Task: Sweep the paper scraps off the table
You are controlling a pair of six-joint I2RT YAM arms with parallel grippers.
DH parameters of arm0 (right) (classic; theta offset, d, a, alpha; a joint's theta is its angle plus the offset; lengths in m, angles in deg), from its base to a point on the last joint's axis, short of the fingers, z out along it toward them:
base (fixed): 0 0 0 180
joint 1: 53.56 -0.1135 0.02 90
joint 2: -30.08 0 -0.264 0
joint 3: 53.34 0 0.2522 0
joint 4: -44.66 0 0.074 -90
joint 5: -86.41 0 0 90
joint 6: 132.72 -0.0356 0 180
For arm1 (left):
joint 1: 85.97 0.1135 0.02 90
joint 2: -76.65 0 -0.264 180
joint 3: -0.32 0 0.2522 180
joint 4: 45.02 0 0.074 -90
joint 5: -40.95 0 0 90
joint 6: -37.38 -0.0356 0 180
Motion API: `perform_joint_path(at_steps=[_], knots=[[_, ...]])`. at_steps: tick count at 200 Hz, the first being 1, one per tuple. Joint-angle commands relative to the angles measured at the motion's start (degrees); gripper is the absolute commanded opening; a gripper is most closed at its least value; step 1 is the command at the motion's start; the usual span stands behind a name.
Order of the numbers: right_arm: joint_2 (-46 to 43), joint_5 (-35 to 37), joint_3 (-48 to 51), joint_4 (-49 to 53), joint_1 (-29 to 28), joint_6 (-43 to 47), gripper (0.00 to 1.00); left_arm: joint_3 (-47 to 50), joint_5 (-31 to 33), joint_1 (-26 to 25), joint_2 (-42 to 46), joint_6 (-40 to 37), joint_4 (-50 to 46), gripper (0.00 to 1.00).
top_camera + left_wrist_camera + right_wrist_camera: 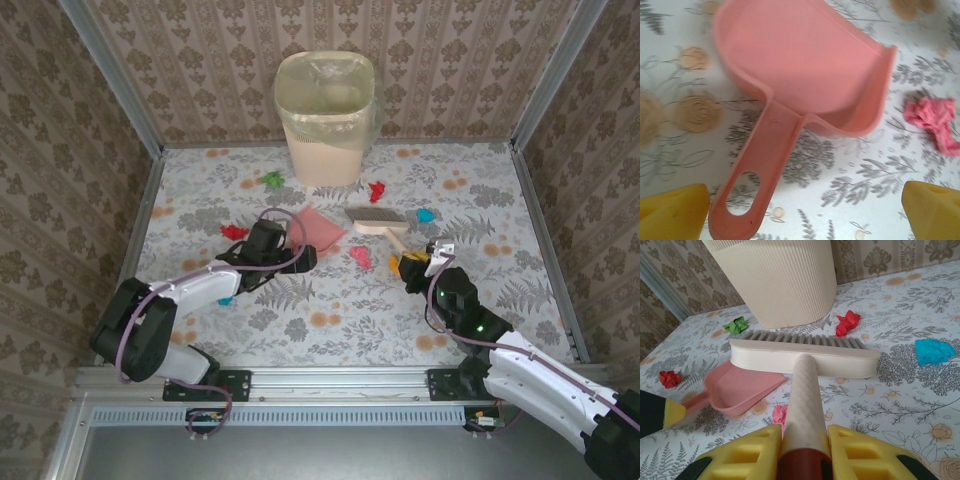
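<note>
The right gripper (802,455) clamps the brush (805,352) by its handle, ready to sweep; the left gripper (802,212) gapes empty over the pink dustpan (805,65) handle, poised to grab

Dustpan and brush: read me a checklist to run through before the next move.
1. Right gripper shut on the brush handle: ok.
2. Left gripper gripping the dustpan: not ok. It is open, and the handle lies ungripped between its fingers.
3. Dustpan flat on the table and empty: ok.
4. Paper scraps cleared: not ok. Red, green, blue and pink ones lie on the table.
5. Bin upright: ok.
6. Brush bristles touching the table: cannot tell.
</note>
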Motion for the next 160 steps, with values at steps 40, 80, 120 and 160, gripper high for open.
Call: perform_joint_path(at_steps=[40,80,120,160], knots=[[-1.77,0.94,-1.63,-2.25,-0.43,0.8,0.0,-4.85,0.55,-7.48,-2.76,-6.92,-3.9,0.98],[-1.94,1.3,-1.5,-2.34,-0.42,0.91,0.0,-4.36,4.04,-7.85,-5.11,-7.6,-4.87,0.93],[-1.87,1.19,-1.46,-2.56,-0.43,0.88,0.0,-1.67,3.18,-8.0,-0.42,-8.64,-3.4,0.93],[-1.87,1.12,-1.45,-2.43,-0.42,0.92,0.0,-2.38,1.84,-7.78,4.12,-9.88,-5.46,0.94]])
